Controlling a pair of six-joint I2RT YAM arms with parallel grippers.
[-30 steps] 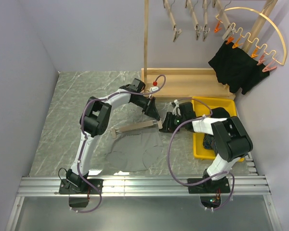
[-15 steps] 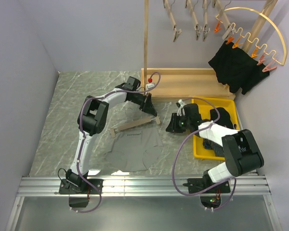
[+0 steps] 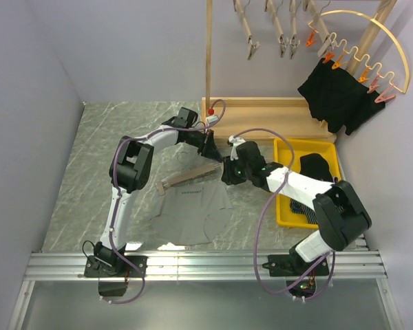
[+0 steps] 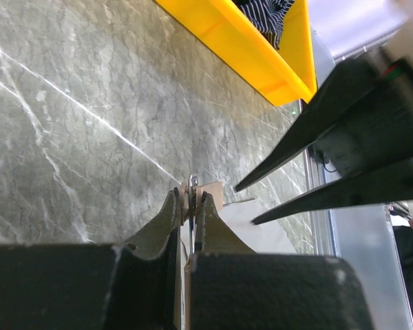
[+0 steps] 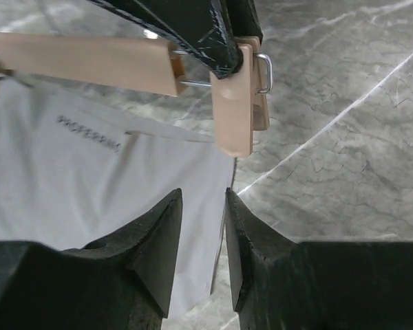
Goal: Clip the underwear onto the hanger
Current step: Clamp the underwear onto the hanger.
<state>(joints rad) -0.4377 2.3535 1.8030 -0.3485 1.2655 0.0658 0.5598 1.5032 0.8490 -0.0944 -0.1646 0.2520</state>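
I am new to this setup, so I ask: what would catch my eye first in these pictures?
The left gripper pinches one clip of a wooden hanger, holding it over grey underwear spread on the marble table. The right gripper, jaws apart, is close to that clip. At far right, black underwear hangs clipped up, beyond a yellow bin.
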